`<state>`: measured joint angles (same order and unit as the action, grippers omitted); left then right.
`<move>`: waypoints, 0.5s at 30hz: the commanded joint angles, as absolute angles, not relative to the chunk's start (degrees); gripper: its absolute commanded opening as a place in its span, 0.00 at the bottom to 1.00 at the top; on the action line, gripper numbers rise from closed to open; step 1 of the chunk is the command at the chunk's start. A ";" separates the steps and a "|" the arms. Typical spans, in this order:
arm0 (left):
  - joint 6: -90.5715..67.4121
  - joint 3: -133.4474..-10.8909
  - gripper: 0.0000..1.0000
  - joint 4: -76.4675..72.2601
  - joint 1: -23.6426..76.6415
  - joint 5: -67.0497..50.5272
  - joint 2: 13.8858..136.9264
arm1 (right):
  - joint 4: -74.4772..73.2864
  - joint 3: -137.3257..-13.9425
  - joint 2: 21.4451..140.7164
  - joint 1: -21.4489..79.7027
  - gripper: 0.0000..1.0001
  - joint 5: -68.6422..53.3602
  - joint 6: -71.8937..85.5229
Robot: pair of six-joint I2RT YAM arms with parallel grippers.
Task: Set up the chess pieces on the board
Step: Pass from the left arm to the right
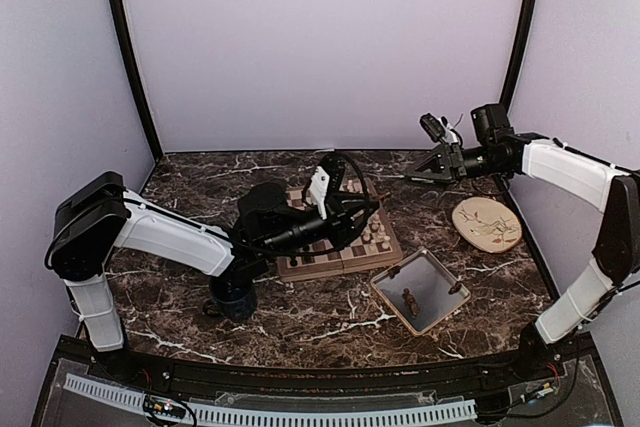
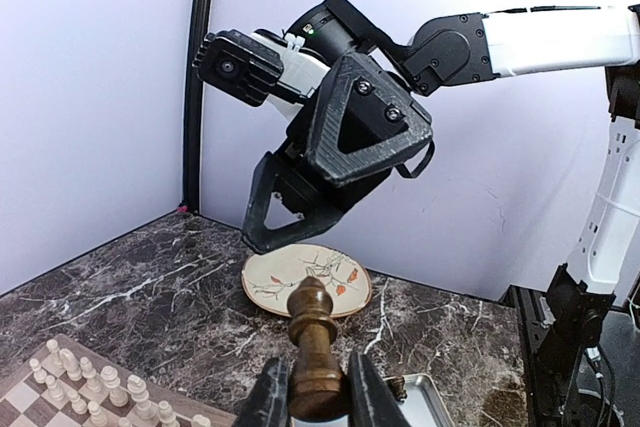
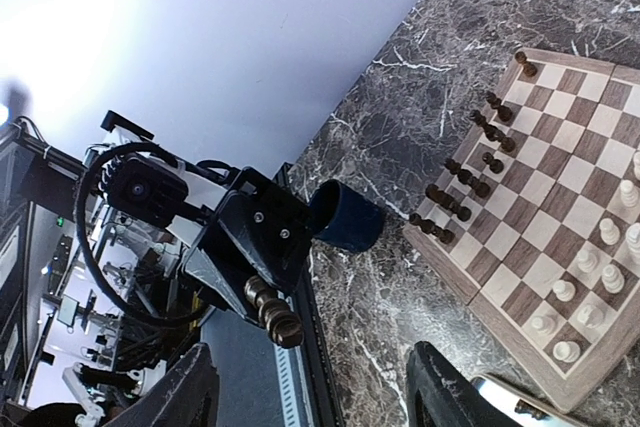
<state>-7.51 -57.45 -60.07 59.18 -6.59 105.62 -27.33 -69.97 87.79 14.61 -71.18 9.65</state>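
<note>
My left gripper (image 2: 318, 379) is shut on the base of a dark brown chess piece (image 2: 313, 322), which it holds sideways in the air. In the top view this gripper (image 1: 362, 209) hangs over the board (image 1: 300, 269). My right gripper (image 3: 320, 397) stands wide open with nothing between its fingers, and faces the left gripper (image 3: 250, 242) and the held piece (image 3: 270, 309) from a short distance. It (image 1: 412, 173) is raised at the board's far right. Dark pieces (image 3: 470, 177) line one side of the board (image 3: 560, 197), cream pieces (image 3: 600, 267) the other. Three dark pieces lie in the grey tray (image 1: 440, 272).
A round beige plate (image 1: 486, 223) with a leaf pattern lies at the right, beyond the tray. A dark blue mug (image 1: 233, 297) stands left of the board near the left arm. The walls close in on three sides.
</note>
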 commanded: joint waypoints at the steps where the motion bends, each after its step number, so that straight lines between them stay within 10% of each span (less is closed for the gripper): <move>1: -6.24 -58.03 0.11 -62.52 59.68 -6.30 104.74 | -19.98 -68.25 87.37 16.54 0.64 -74.66 15.62; 15: -5.72 -58.77 0.11 -61.96 59.68 -6.30 104.99 | -20.90 -70.49 92.22 21.97 0.55 -76.14 15.79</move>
